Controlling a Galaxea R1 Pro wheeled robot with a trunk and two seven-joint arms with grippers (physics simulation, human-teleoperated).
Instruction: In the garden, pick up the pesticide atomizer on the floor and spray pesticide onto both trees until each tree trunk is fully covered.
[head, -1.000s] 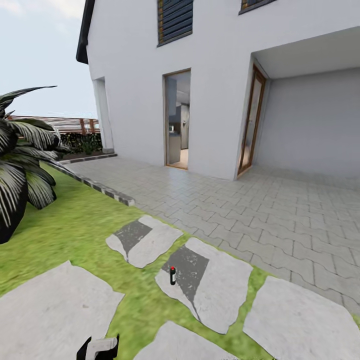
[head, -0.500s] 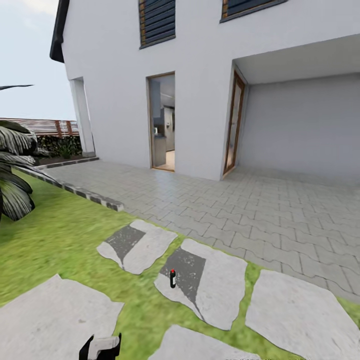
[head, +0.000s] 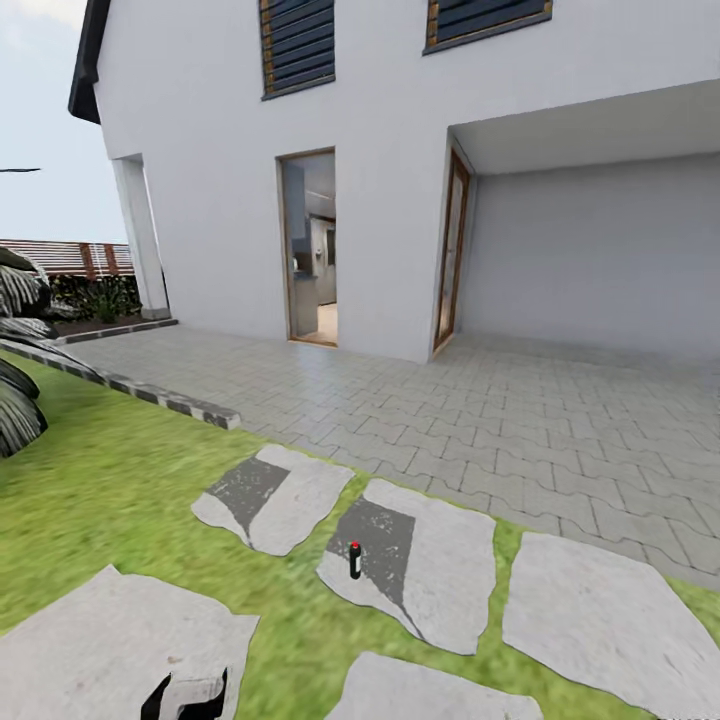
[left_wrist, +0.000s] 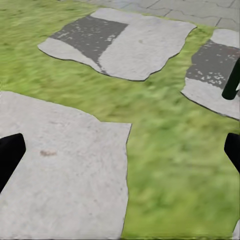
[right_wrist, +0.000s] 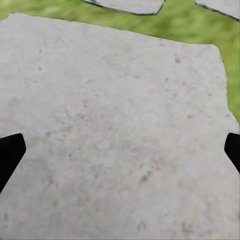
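A white house (head: 400, 200) with an open doorway (head: 308, 250) stands behind grey paving (head: 520, 420) and flat stepping stones (head: 430, 560).

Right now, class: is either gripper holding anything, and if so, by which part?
Nothing is held. The sprayer stands alone on a stepping stone, ahead of the left gripper. In both wrist views the fingertips sit wide apart over bare ground.
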